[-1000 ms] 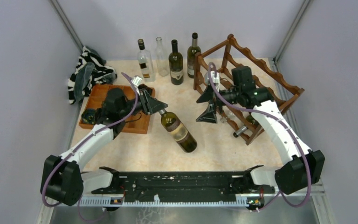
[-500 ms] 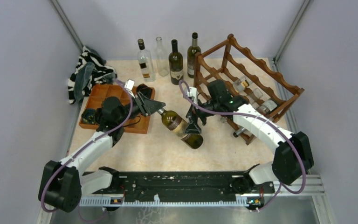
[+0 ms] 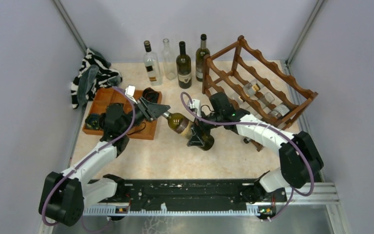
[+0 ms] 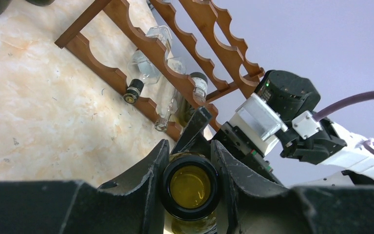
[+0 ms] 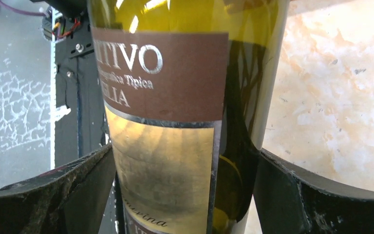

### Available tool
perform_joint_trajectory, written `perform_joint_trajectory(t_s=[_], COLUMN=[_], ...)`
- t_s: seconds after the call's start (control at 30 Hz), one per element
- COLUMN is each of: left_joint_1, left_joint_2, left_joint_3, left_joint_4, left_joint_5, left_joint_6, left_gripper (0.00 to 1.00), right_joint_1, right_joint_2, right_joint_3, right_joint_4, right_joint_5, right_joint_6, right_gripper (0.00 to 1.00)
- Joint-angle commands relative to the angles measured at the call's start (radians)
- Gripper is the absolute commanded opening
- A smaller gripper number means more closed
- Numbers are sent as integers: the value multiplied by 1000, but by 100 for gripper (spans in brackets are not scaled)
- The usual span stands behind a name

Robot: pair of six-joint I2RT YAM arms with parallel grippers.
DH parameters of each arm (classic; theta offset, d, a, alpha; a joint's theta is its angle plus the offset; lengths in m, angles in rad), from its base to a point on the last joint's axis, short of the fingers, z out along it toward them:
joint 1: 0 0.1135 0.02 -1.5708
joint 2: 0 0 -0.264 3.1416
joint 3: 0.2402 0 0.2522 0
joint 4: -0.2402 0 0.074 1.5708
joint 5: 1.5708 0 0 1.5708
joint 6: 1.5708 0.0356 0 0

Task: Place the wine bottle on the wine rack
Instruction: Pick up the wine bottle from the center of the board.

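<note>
At the far left of the worktop [image 3: 146, 156] a black-and-white striped cloth [image 3: 91, 73] lies bunched in the corner. Just in front of it is a flat orange-brown tray [image 3: 106, 97]. The left arm reaches over that tray, and the left claw [image 3: 165, 114] is pinched on the neck of the wine bottle [image 3: 179, 123]. The left wrist view shows a dark finger pressed to each side of the bottle's open mouth. The bottle lies slantwise over the middle of the worktop, neck toward the tray and base toward the near right, left of the wine rack [image 3: 272, 73] and not on it. The right claw [image 3: 200, 135] is spread wide around the bottle's labelled body, one finger [image 5: 53, 195] on each side. Whether they press the glass I cannot tell. Four bottles [image 3: 184, 66] stand upright along the back wall. The rack stands at the right, with a few bottles [image 3: 253, 88] lying in its lower tiers.
</note>
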Motion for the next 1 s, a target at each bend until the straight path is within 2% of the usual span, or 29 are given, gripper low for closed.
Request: perform_joint_trajectory(t_s=[0.0,0.13,0.27,0.33,0.37,0.43,0.5,0.53,0.6,0.67,0.73,0.8,0.97], left_joint_1=[6,6,6,6,6,6,6,6,7,9,22,54,131], left_joint_2=[-21,-16,-5,4,8,15,22,25,29,27,15,-2,-51], left_joint_3=[2,-10,-33,-39,-40,-43,-45,-47,-53,-66,-80,-74,-1], left_joint_4=[178,182,208,217,217,219,217,215,220,225,210,146,-169], left_joint_5=[-27,-28,-27,-22,-18,-11,-3,4,21,45,95,159,296], left_joint_6=[-118,-130,-154,-161,-162,-163,-158,-152,-131,-100,-56,-9,124], left_gripper=[0,0,0,0,0,0,11,24,59,82,97,99,99], right_joint_1=[15,16,16,16,18,18,16,15,7,-13,-33,-38,-38], right_joint_2=[5,1,1,2,2,6,3,2,-5,-19,-30,-40,-56], right_joint_3=[-25,-34,-37,-31,-28,-14,2,11,33,37,36,35,40], right_joint_4=[107,114,117,116,115,91,59,36,-13,-50,-97,-177,-318], right_joint_5=[-8,-23,-20,-17,-13,-17,-30,-41,-74,-124,-156,-142,-57], right_joint_6=[3,-13,-29,-30,-31,-51,-78,-102,-159,-210,-279,-399,-620], right_gripper=[98,97,78,43,30,13,0,0,0,0,0,0,0])
